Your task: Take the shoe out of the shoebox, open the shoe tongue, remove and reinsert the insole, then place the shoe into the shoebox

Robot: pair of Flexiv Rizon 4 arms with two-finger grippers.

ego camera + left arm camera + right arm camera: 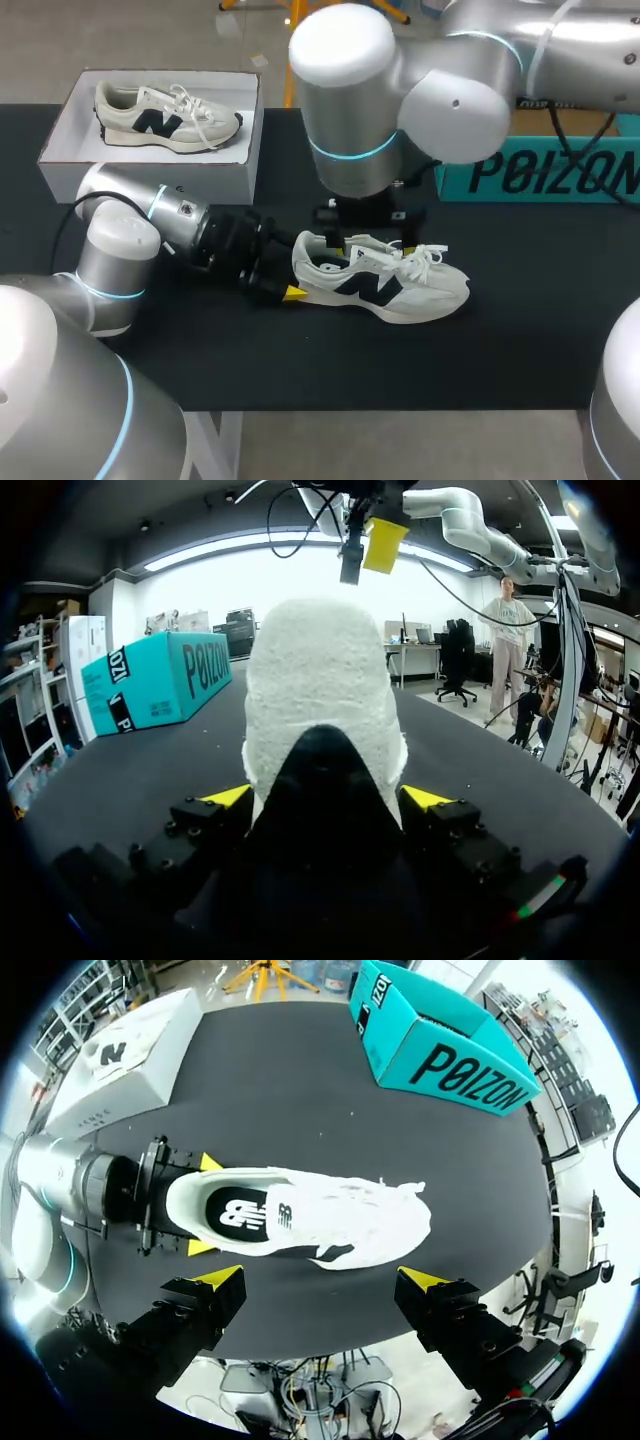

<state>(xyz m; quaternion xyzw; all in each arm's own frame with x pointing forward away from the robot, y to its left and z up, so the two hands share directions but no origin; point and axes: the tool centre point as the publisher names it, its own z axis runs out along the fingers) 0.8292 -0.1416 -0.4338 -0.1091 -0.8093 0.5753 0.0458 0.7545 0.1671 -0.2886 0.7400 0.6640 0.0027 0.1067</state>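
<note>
Fingers (228, 796) of your left gripper (322, 800) are clamped on the heel of the shoe (400, 290), one yellow tip on each side. You can see the shoe standing on its sole on the black table (520, 330), toe pointing away from that gripper. Your right gripper (322, 1280) hangs above the shoe, its fingers (222, 1277) spread wide and touching nothing. The dark insole (240, 1215) shows inside the shoe's opening. Well apart from the shoe, past its heel end, stands the white shoebox (60, 150) with a second shoe (165, 118) in it. Past the shoe's toe end sits a teal box (560, 170).
</note>
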